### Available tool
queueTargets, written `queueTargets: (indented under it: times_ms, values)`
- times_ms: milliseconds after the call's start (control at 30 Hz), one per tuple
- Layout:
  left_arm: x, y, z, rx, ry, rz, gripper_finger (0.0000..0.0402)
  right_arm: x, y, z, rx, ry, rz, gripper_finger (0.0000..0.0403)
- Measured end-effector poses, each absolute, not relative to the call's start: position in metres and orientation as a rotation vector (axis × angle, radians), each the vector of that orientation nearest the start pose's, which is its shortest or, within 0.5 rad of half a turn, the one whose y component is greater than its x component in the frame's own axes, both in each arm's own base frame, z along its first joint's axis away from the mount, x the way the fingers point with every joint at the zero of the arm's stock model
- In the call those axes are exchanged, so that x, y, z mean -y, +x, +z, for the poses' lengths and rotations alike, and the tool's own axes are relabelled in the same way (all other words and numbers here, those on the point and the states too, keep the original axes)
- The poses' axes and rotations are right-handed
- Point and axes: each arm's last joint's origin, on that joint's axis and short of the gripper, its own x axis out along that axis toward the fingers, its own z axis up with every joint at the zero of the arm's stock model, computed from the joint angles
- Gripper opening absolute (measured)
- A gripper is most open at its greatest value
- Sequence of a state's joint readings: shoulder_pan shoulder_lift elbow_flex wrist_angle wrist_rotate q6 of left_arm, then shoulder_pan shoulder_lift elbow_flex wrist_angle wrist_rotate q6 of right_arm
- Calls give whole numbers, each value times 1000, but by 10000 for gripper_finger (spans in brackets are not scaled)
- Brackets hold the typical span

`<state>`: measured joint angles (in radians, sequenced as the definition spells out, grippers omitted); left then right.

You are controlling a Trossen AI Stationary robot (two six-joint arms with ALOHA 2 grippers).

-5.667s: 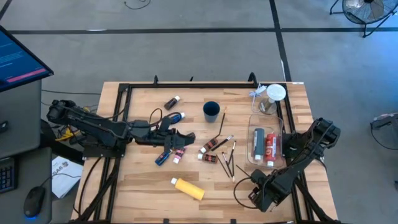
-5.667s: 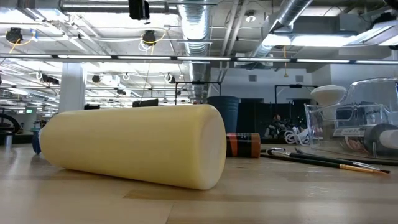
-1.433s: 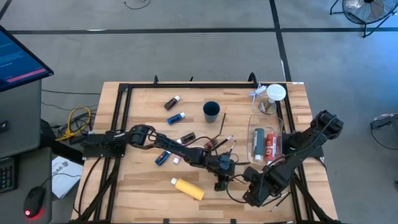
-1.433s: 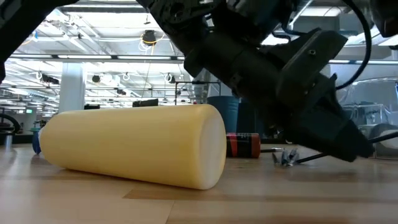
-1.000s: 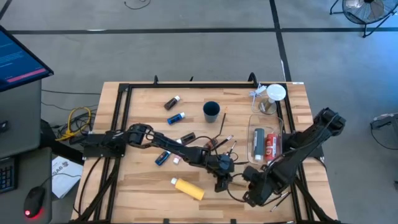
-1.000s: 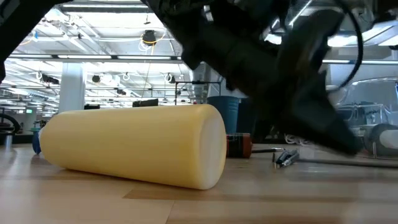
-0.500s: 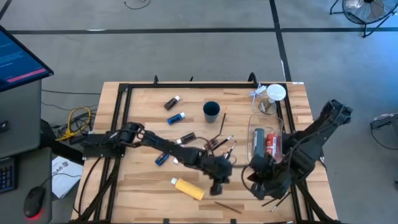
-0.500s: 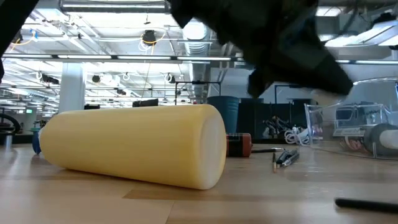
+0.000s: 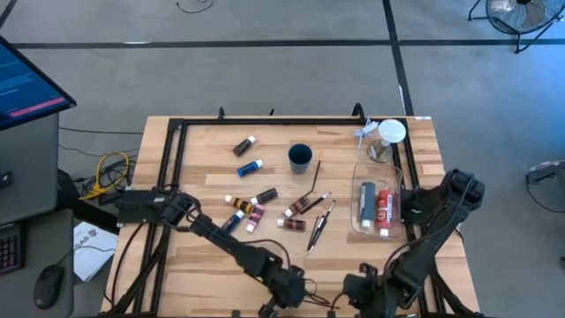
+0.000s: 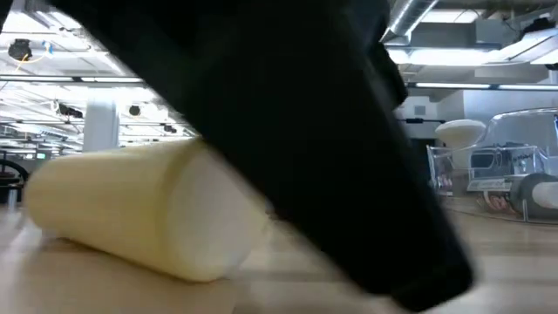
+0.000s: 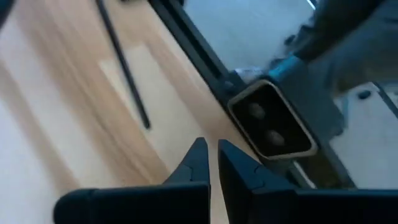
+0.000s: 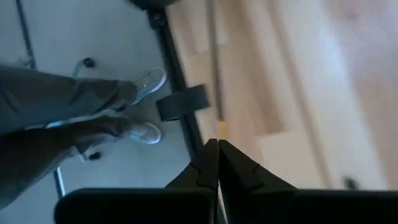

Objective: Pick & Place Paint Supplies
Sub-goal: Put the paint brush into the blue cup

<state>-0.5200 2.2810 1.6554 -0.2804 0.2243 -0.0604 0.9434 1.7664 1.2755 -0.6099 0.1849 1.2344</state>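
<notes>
Both your arms crowd the worktop point(image 9: 203, 265) at 6 o'clock.
Left gripper point(image 9: 281, 299) and right gripper point(image 9: 357, 287): fingers clenched, grasping nothing.

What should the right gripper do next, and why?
Probably open the right gripper: it is shut and empty at the near edge of the table, with a brush lying on the wood just ahead of its tips. The left gripper, also shut, is nearby.
</notes>
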Motion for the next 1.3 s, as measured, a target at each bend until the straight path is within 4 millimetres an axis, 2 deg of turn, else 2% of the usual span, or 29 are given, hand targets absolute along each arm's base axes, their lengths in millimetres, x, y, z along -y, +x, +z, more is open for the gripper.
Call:
queueTargets:
  times_ms: [200, 367, 633, 767, 1067, 1300]
  values:
    - [252, 423, 135, -832, 126, -577, 0, -288, 218, 207, -1171, 445, 8, 0]
    - [253, 423, 121, -860, 142, -568, 0, -289, 217, 207, -1172, 400, 34, 0]
    - [253, 425, 122, -833, 158, -568, 0, -291, 212, 206, -1155, 369, 28, 0]
    - [248, 427, 122, -836, 159, -547, 0, -295, 210, 198, -1178, 350, 25, 2]
    - [221, 442, 123, -853, 66, -438, 0, -303, 209, 181, -1224, 397, -22, 43]
    - [225, 441, 133, -807, 84, -455, 18, -294, 213, 178, -1205, 334, -87, 83]
